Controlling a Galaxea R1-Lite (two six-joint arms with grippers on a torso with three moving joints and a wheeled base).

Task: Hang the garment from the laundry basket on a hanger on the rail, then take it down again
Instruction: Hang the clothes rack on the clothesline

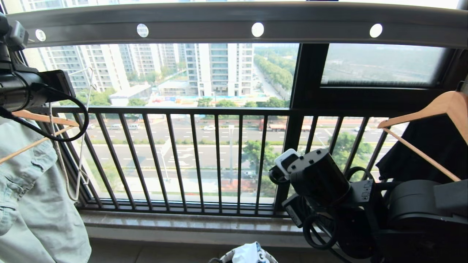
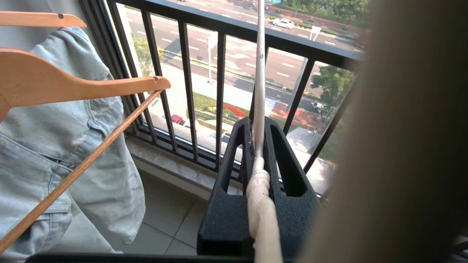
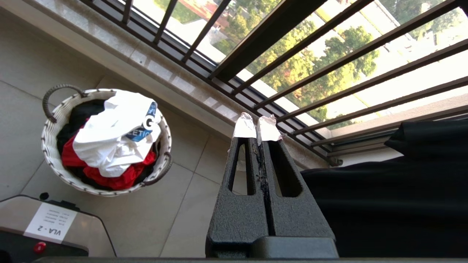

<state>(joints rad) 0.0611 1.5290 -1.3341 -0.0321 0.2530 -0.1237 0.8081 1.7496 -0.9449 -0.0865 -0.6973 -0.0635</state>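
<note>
- Your left end effector (image 2: 257, 146) is clamped on the cream wire hanger (image 2: 260, 73), up below the rail (image 1: 234, 23).
- Your right end effector (image 3: 257, 129) is closed on nothing, low by the window railing (image 1: 197, 109).
- The garment (image 3: 117, 135) lies atop the laundry basket (image 3: 49, 146), on the floor below the rail.
</note>
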